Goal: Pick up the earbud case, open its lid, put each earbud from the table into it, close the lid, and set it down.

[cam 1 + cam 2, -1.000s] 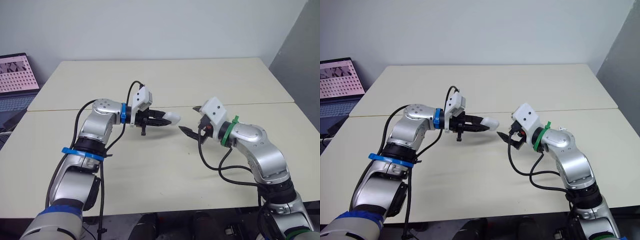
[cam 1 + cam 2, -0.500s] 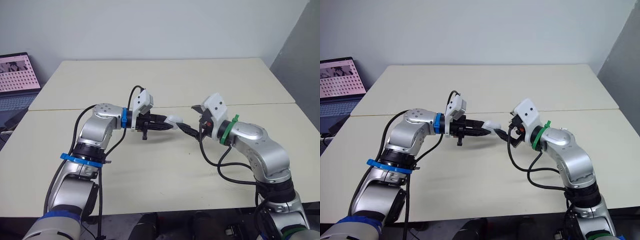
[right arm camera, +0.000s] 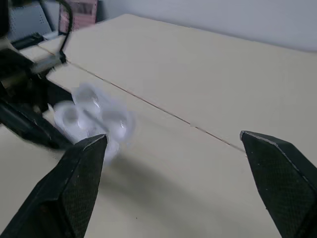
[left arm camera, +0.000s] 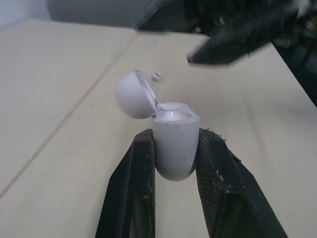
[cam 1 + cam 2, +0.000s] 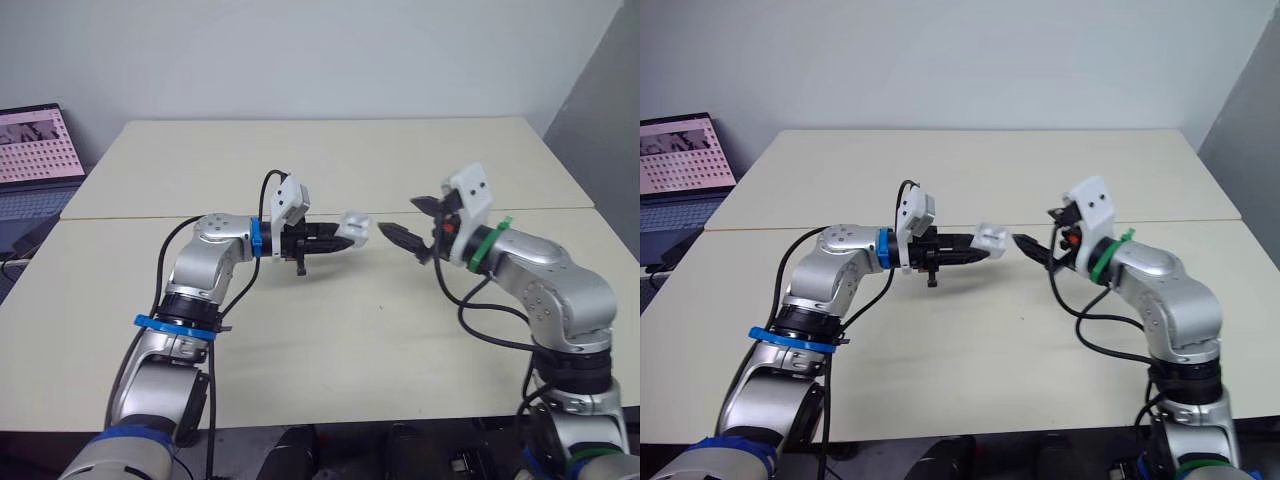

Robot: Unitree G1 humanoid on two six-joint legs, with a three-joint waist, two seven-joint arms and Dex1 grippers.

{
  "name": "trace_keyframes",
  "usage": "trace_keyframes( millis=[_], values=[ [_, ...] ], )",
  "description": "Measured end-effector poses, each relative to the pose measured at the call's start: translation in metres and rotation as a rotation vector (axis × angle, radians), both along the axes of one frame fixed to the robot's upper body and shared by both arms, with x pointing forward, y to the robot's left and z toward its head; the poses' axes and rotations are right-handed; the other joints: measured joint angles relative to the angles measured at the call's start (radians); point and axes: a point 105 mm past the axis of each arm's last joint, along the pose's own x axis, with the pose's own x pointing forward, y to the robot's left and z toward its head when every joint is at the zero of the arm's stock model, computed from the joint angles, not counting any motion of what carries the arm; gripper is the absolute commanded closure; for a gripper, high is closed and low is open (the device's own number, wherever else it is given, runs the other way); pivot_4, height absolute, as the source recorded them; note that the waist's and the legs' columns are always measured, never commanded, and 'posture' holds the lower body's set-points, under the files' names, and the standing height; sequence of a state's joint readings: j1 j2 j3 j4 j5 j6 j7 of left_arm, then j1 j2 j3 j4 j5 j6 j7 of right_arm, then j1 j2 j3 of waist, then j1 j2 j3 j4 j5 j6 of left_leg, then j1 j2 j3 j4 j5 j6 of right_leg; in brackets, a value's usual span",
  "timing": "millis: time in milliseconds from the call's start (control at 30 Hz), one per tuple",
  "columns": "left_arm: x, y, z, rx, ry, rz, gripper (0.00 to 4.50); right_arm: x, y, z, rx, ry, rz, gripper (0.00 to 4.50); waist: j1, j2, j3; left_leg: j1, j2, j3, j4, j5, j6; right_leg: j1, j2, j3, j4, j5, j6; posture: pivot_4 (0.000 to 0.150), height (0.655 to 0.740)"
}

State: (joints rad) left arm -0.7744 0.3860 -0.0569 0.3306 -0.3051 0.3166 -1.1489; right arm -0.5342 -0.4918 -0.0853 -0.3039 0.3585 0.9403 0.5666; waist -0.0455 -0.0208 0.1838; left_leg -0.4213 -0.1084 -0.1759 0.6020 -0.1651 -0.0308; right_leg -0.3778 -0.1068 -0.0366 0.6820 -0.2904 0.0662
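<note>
My left gripper (image 5: 342, 240) is shut on the lower body of the white earbud case (image 5: 356, 226), held above the middle of the table (image 5: 300, 160). In the left wrist view the case (image 4: 173, 141) sits upright between the black fingers (image 4: 136, 173), its rounded lid (image 4: 132, 95) swung open to one side. A small white piece, likely an earbud (image 4: 156, 76), lies on the table beyond it. My right gripper (image 5: 415, 220) hangs open a short way to the right of the case, touching nothing. From the right wrist view the case (image 3: 94, 114) appears blurred.
A laptop (image 5: 35, 150) with a lit screen stands off the table's left side. A seam (image 5: 500, 208) runs across the table from left to right behind the grippers. The tabletop stretches bare toward the far edge and the near edge.
The right gripper, at the case's lid half a second ago, has pulled back to the right. The lid now stands open. The left gripper has carried the case slightly right.
</note>
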Motion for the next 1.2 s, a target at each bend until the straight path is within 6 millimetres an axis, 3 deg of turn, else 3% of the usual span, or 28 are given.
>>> trace_keyframes(
  millis=[100, 200, 367, 467, 700, 800, 1100, 1200],
  values=[
    [0.01, 0.01, -0.004, -0.101, 0.003, 0.148, 3.76, 0.009, -0.04, -0.029, -0.03, 0.089, -0.143, 0.02, 0.004, 0.0, 0.0, 0.0, 0.001, 0.002, 0.0, 0.0, 0.0, -0.001, 0.0, 0.001, 0.0, 0.0, 0.0, 0.15, 0.74],
    [0.01, 0.007, -0.008, -0.156, 0.002, 0.227, 3.76, 0.016, -0.054, -0.044, -0.034, 0.097, -0.235, 0.02, -0.001, 0.0, 0.0, 0.0, 0.002, 0.005, 0.001, 0.0, 0.0, -0.001, 0.0, 0.002, 0.001, 0.0, 0.0, 0.15, 0.74],
    [0.002, 0.004, -0.008, -0.201, -0.028, 0.303, 3.76, 0.024, -0.036, -0.08, 0.048, 0.131, -0.328, 0.02, -0.006, 0.0, 0.0, 0.0, 0.002, 0.006, 0.001, 0.0, 0.0, -0.002, 0.0, 0.004, 0.002, 0.0, 0.0, 0.15, 0.74],
    [0.0, 0.005, -0.004, -0.208, -0.047, 0.322, 3.76, 0.029, -0.029, -0.087, 0.058, 0.121, -0.378, 0.02, -0.002, 0.0, 0.0, 0.0, 0.002, 0.007, 0.002, 0.0, 0.0, -0.001, 0.0, 0.005, 0.002, 0.0, 0.0, 0.15, 0.74],
    [0.001, 0.007, -0.001, -0.216, -0.061, 0.357, 3.76, 0.045, -0.034, -0.1, 0.031, 0.077, -0.561, 0.02, 0.002, 0.0, 0.0, 0.001, 0.002, 0.007, 0.002, 0.0, 0.0, -0.001, 0.0, 0.005, 0.002, 0.0, 0.0, 0.15, 0.74],
    [0.002, 0.008, 0.002, -0.219, -0.069, 0.365, 3.76, 0.048, -0.03, -0.102, 0.044, 0.061, -0.585, 0.63, 0.001, 0.001, 0.0, 0.001, 0.002, 0.009, 0.002, 0.0, 0.0, -0.001, 0.001, 0.007, 0.002, 0.0, 0.0, 0.15, 0.74],
    [0.007, 0.007, 0.007, -0.225, -0.083, 0.371, 3.76, 0.053, -0.008, -0.103, 0.037, 0.025, -0.558, 3.91, -0.004, 0.001, 0.0, 0.005, 0.002, 0.015, 0.001, -0.001, 0.001, -0.001, 0.003, 0.017, 0.002, 0.0, 0.0, 0.15, 0.74],
    [0.007, 0.007, 0.007, -0.229, -0.086, 0.373, 3.76, 0.05, -0.006, -0.104, 0.026, 0.016, -0.546, 4.06, -0.004, 0.001, 0.0, 0.005, 0.002, 0.015, 0.001, -0.001, 0.001, -0.002, 0.003, 0.019, 0.001, 0.0, 0.0, 0.15, 0.74]
  ],
)
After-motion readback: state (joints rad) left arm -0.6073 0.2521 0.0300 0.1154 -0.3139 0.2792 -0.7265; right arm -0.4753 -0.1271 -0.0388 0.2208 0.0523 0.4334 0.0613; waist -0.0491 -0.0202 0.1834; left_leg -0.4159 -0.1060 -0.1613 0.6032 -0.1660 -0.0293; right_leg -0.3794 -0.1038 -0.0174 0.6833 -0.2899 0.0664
